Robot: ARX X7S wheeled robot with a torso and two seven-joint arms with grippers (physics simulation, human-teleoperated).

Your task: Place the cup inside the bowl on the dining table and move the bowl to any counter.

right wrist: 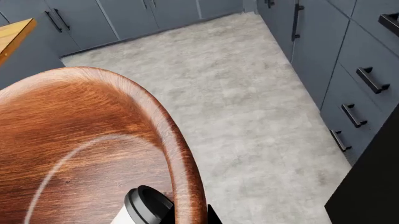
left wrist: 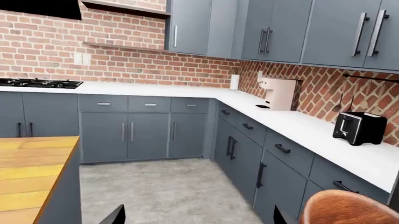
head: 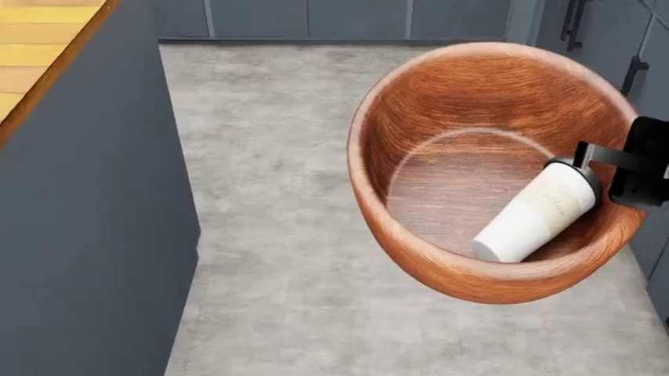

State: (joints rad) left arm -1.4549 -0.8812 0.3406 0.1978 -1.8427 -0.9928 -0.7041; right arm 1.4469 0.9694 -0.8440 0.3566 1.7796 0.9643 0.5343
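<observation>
A plank tabletop (head: 37, 47) edges the far left of the head view, well clear of the load. Mid-frame, the bowl (head: 460, 149) hangs in the air over grey floor, tilted, with the cup (head: 535, 213) lying on its side inside, black lid toward the right arm's fingers (head: 640, 163), base pointing away from them. Those fingers sit at the bowl's right rim and appear to clamp it, though the contact itself is hidden. The left fingers (left wrist: 118, 215) show only as dark tips, apart with nothing between them, the bowl's rim (left wrist: 349, 207) off to their side.

The move ahead turns on the counter (left wrist: 293, 123), the white stone run lying ahead and to the right of the fingers, above grey drawers (right wrist: 365, 79). The right arm is the nearer. A coffee machine (left wrist: 277, 93) and a toaster (left wrist: 359, 127) stand on that run, with bare stone between them, judged room enough. The floor between is open; the tilt could spill the cup.
</observation>
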